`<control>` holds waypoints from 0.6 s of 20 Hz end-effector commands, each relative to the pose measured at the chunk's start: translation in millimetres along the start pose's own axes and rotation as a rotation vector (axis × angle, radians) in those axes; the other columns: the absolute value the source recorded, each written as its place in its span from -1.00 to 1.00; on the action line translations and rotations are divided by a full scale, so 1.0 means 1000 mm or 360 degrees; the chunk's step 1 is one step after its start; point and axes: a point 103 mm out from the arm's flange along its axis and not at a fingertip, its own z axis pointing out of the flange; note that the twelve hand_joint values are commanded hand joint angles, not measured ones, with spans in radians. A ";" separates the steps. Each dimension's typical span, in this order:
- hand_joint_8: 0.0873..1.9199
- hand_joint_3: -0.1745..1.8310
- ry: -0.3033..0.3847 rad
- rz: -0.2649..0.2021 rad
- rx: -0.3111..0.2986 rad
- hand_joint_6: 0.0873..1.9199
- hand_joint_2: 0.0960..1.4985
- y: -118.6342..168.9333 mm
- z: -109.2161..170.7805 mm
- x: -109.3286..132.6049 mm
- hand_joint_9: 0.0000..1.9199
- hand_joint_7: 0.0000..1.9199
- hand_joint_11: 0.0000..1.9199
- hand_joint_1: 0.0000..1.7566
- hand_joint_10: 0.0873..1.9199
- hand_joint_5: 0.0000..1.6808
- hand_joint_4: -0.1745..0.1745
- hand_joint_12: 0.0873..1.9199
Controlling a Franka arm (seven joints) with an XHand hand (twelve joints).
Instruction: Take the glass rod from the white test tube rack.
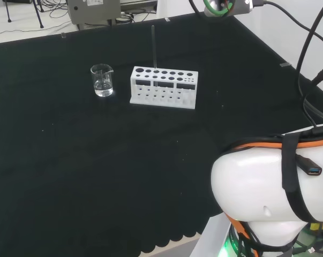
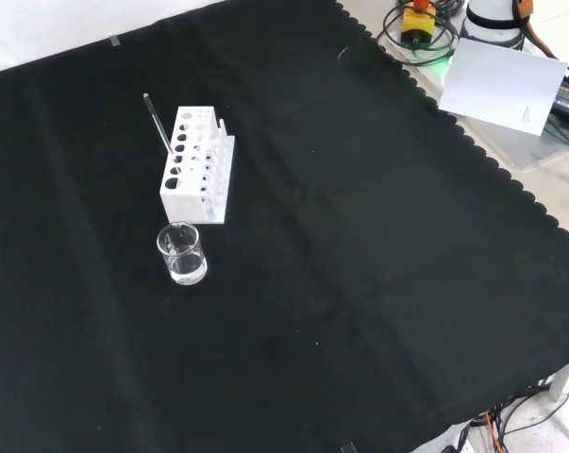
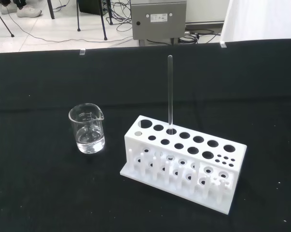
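Head view, left to right, taking the white test tube rack (image 1: 163,87) as landmark: a small clear beaker (image 1: 102,80) with a little clear liquid at its bottom stands on the black-clothed counter (image 1: 70,160) just to the left of the rack, apart from it; the glass rod (image 1: 154,51) stands upright in a hole of the rack's back row, near the rack's left end, rising well above its top plate; to the right of the rack and nearer the camera, the arm's white link (image 1: 263,193). Front view: the beaker (image 2: 181,253) lies just below the rack (image 2: 198,164), the rod (image 2: 158,124) leaning up and left from it. Whether the hand is wide, narrow or holding anything cannot be told.
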 end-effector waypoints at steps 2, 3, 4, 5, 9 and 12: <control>-0.45 -0.32 -0.0015 0.0002 -0.0005 -1.00 0.07 0.000 0.001 -0.001 -0.91 -1.00 -0.93 -0.42 -0.16 -1.00 -0.68 0.42; -0.46 -0.35 -0.0013 0.0001 -0.0006 -1.00 0.09 0.000 0.001 -0.002 -0.92 -1.00 -0.94 -0.43 -0.15 -1.00 -0.68 0.44; -0.46 -0.37 -0.0010 0.0001 -0.0007 -1.00 0.11 0.000 0.001 -0.002 -0.92 -1.00 -0.95 -0.43 -0.13 -1.00 -0.68 0.45; -0.46 -0.38 -0.0013 0.0002 -0.0008 -1.00 0.12 0.000 0.001 0.000 -0.92 -1.00 -0.95 -0.43 -0.13 -1.00 -0.69 0.45; -0.44 -0.39 -0.0013 0.0007 0.0002 -1.00 0.13 0.001 0.003 -0.003 -0.92 -1.00 -0.95 -0.43 -0.12 -0.99 -0.68 0.46; -0.43 -0.40 -0.0008 0.0016 -0.0004 -1.00 0.13 0.011 0.003 0.010 -0.92 -1.00 -0.95 -0.43 -0.12 -0.99 -0.68 0.45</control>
